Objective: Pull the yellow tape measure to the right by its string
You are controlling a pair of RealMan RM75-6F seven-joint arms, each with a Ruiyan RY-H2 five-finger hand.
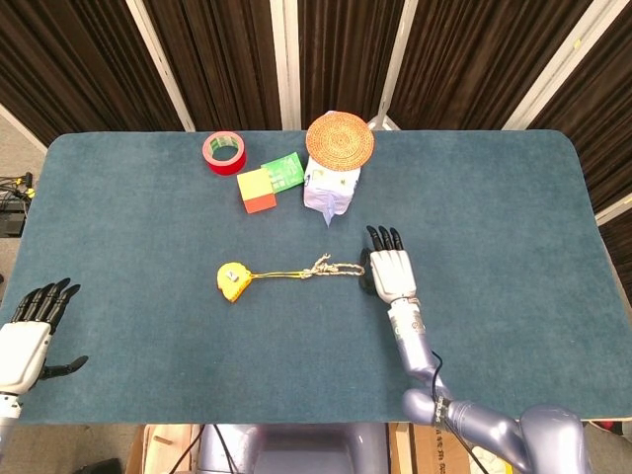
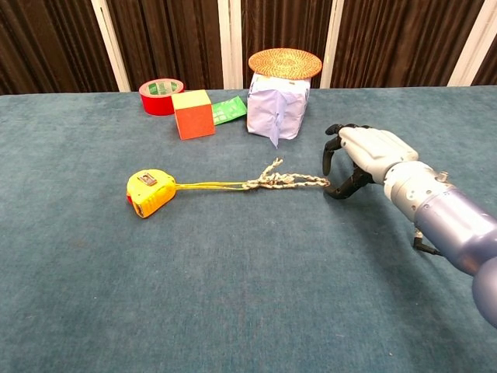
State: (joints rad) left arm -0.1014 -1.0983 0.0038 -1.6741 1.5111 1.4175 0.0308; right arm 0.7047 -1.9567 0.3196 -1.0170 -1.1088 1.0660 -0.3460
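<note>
Chest view is showing the right hand (image 2: pixel 351 165) sitting at the 3 o'clock end of the string (image 2: pixel 268 183), fingers apart and curled down, grasping nothing yet; the thumb tip is just beside the knotted end, though I cannot tell if it is touching. Tape measure (image 2: pixel 149 192) is lying on the table (image 2: pixel 248 295) at about 9 o'clock from that hand, string running straight out toward 3 o'clock. Head view is giving the same layout: tape measure (image 1: pixel 230 280), string (image 1: pixel 314 270), right hand (image 1: pixel 389 274) at its end. Left hand (image 1: pixel 32 326) is hovering open above the left table edge, well apart. To do this step well, I would say pinch the braided end between thumb and a finger, low to the cloth, confirm the hold, then drag slow and straight toward 3 o'clock so the string is not slipping out. Red tape roll (image 2: pixel 161 95) and boxes at 12 o'clock are out of the path.
</note>
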